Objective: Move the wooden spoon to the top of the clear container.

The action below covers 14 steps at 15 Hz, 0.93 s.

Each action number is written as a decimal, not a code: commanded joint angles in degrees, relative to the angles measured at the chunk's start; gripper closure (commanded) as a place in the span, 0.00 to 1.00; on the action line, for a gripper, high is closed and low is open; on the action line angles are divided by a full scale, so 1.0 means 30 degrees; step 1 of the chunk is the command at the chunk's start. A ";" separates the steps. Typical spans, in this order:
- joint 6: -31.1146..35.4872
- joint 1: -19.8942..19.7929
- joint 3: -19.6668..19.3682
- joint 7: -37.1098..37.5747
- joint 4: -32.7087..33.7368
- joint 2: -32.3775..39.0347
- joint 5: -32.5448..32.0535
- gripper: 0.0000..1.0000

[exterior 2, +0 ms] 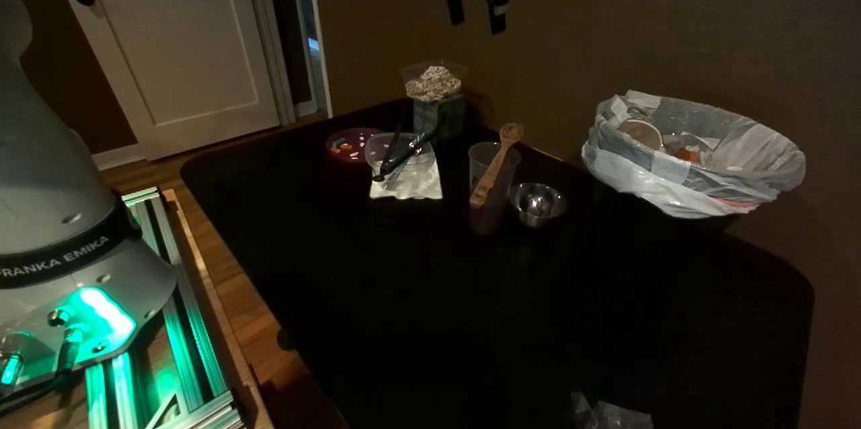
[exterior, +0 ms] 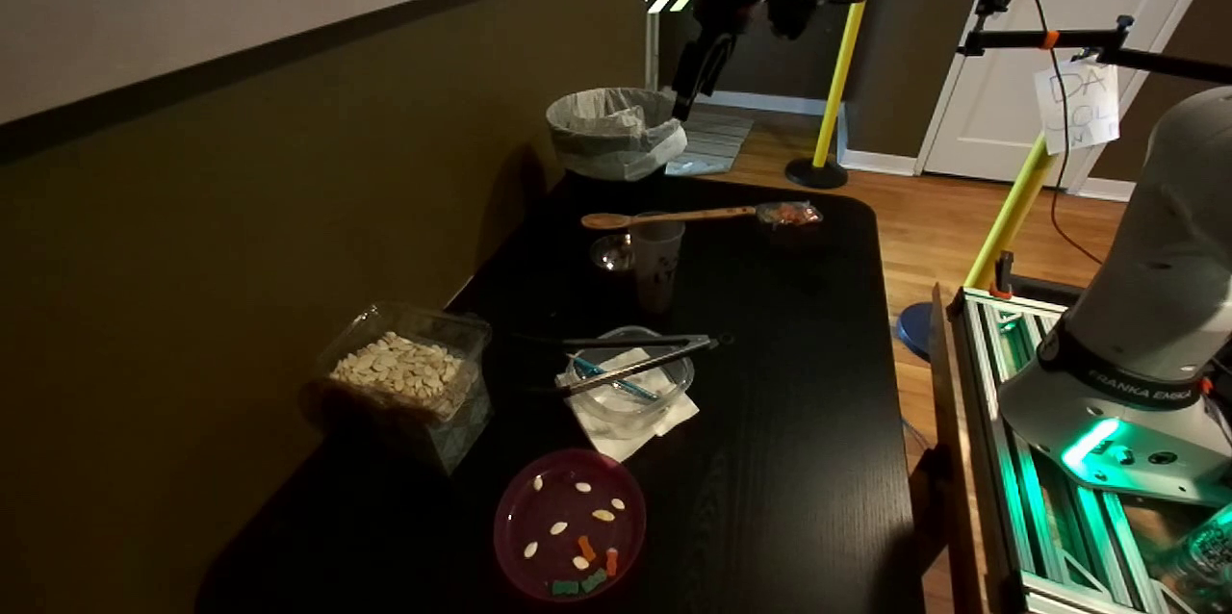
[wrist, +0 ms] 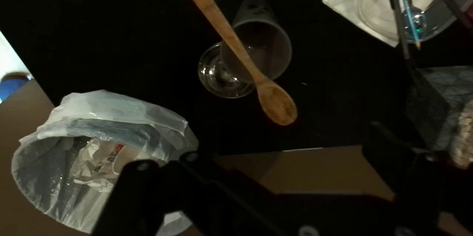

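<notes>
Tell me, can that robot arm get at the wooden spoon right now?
Probably yes, once lowered: the gripper hangs open up high, and nothing in the wrist view covers the wooden spoon lying across the cup.

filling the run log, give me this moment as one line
tool: open, empty, aloft | wooden spoon: lying across rim of plastic cup | shiny bowl: beside cup

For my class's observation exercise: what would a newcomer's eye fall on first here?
Probably the green glow on the robot's base, beside the dark table. Next, likely the wooden spoon lying across the mouth of the translucent cup, and the white-lined bin near the wall.
</notes>
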 commanded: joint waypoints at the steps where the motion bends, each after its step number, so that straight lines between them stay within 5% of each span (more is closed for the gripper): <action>1: -0.0628 0.0896 -0.0803 -0.2652 -0.0042 -0.0340 0.3655 0.00; 2: -0.0045 0.0054 -0.0091 -0.0591 0.0410 0.0701 0.1055 0.00; 5: -0.0230 0.0521 -0.0413 -0.2122 0.0370 0.0237 0.3067 0.00; 9: 0.5492 -0.0556 0.0304 -0.1250 -0.0229 0.1564 -0.2077 0.00; 12: 0.7427 -0.1528 0.0553 -0.0521 0.0124 0.3140 -0.6687 0.00; 13: 0.7704 -0.2756 0.1371 -0.0078 0.0601 0.3720 -0.8259 0.00; 14: 0.6970 -0.1159 0.0259 -0.0986 -0.0110 0.2504 -0.5940 0.00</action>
